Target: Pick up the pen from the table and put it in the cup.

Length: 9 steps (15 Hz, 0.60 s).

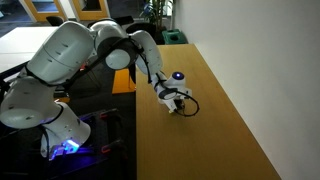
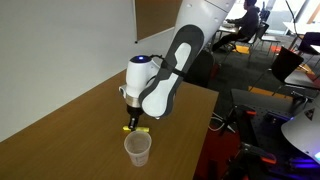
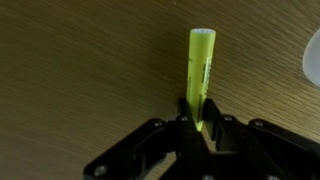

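Observation:
The yellow-green pen (image 3: 201, 72) lies on the light-brown wooden table (image 3: 80, 70), and my gripper (image 3: 198, 118) is shut on its near end. In an exterior view the gripper (image 2: 135, 125) is down at the table top with the pen's yellow tip (image 2: 140, 128) showing at its fingers. The white translucent cup (image 2: 138, 150) stands upright just in front of the gripper, apart from it. Its rim shows at the right edge of the wrist view (image 3: 312, 55). In an exterior view the gripper (image 1: 176, 103) is low over the table (image 1: 220, 120); the cup is hidden there.
The table's edge runs close beside the gripper (image 2: 200, 150), with floor and dark equipment beyond. A wall (image 2: 60, 50) borders the table's far side. White tables and chairs stand farther back (image 1: 30, 40).

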{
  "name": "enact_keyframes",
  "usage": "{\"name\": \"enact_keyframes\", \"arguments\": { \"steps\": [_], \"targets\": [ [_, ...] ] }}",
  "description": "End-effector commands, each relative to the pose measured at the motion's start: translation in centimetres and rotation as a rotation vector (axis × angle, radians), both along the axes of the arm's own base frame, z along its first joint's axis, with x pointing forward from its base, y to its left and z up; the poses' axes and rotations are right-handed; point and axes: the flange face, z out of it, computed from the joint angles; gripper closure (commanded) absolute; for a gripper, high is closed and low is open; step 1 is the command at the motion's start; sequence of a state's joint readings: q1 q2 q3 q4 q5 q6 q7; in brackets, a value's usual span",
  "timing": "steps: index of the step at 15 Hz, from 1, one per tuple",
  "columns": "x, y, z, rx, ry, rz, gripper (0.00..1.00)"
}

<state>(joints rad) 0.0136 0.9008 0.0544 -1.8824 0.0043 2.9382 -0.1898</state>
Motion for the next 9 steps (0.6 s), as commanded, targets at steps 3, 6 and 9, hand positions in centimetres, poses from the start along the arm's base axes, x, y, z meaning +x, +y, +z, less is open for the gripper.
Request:
{"name": "enact_keyframes", "arguments": {
  "steps": [3, 6, 9],
  "targets": [
    [-0.4, -2.6, 4.5, -0.004, -0.039, -0.073, 0.95],
    [-1.5, -3.8, 7.5, 0.01, -0.033, -0.132, 0.95],
    [-3.4, -4.4, 10.6, 0.002, -0.033, -0.181, 0.95]
  ]
}}
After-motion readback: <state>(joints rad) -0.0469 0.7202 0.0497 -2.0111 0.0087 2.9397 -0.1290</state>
